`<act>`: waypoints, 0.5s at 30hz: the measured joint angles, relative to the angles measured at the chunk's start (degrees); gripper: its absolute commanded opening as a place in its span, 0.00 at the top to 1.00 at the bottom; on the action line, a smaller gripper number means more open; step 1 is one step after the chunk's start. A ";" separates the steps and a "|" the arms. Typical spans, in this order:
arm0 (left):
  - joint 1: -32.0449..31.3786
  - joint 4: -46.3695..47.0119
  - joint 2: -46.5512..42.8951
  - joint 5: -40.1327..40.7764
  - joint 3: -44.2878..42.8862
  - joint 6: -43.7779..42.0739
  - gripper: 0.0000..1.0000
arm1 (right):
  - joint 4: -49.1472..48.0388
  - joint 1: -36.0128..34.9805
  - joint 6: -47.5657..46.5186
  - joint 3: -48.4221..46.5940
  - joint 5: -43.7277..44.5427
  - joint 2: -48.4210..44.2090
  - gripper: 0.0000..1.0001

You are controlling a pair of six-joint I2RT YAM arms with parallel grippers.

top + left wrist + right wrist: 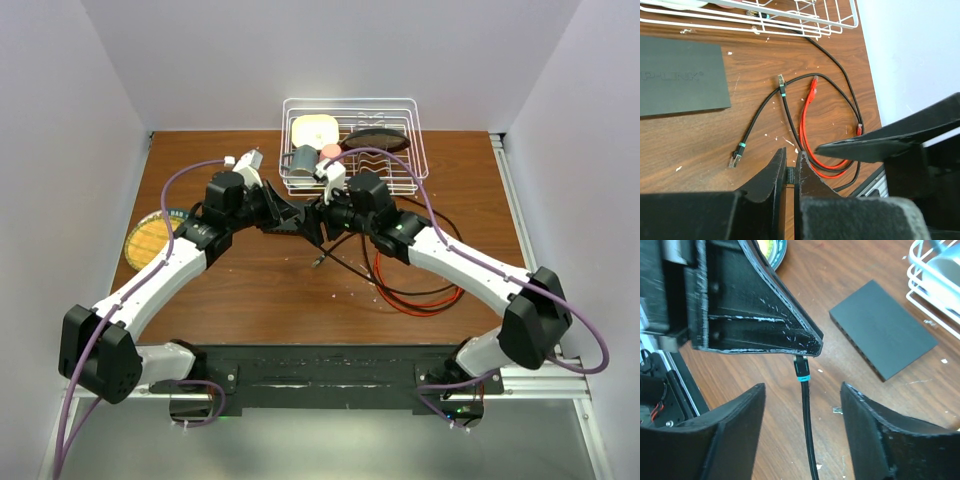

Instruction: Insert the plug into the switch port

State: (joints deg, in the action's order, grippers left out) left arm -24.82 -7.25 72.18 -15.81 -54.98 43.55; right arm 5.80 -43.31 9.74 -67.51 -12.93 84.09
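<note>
The plug (801,364) is a black connector with a teal band, and my left gripper (789,152) is shut on it above the table. Its dark, ribbed end shows between those jaws in the left wrist view. Its black cable (807,430) hangs down between the fingers of my right gripper (802,386), which is open and touches nothing. In the top view both grippers meet tip to tip at the table's middle, left gripper (303,216) and right gripper (326,214). The switch (882,335) is a flat black box lying on the wood just beyond them, its sockets facing the grippers; it also shows as the switch (680,75).
A white wire rack (350,140) with dishes stands at the back. A yellow plate (150,238) lies at the left. A red cable (415,295) and a loose black cable (781,80) with teal-banded plugs coil on the table to the right.
</note>
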 measured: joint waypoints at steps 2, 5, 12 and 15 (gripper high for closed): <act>0.00 -0.02 0.00 0.00 0.02 0.28 1.00 | -0.11 -0.15 0.09 0.02 0.00 0.79 0.43; 0.00 -0.04 0.00 -0.02 0.00 0.42 1.00 | -0.24 -0.20 0.15 0.04 0.02 1.60 0.46; 0.00 0.02 0.00 -0.24 0.00 0.44 1.00 | -1.11 -0.20 0.33 0.74 0.00 1.79 0.55; 0.00 0.13 0.00 -0.31 0.02 0.48 1.00 | -1.46 -0.20 0.39 1.09 0.00 1.86 0.58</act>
State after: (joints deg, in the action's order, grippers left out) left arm -24.82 -7.11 72.18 -16.12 -54.96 44.03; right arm 4.34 -43.51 10.13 -66.41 -12.93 85.95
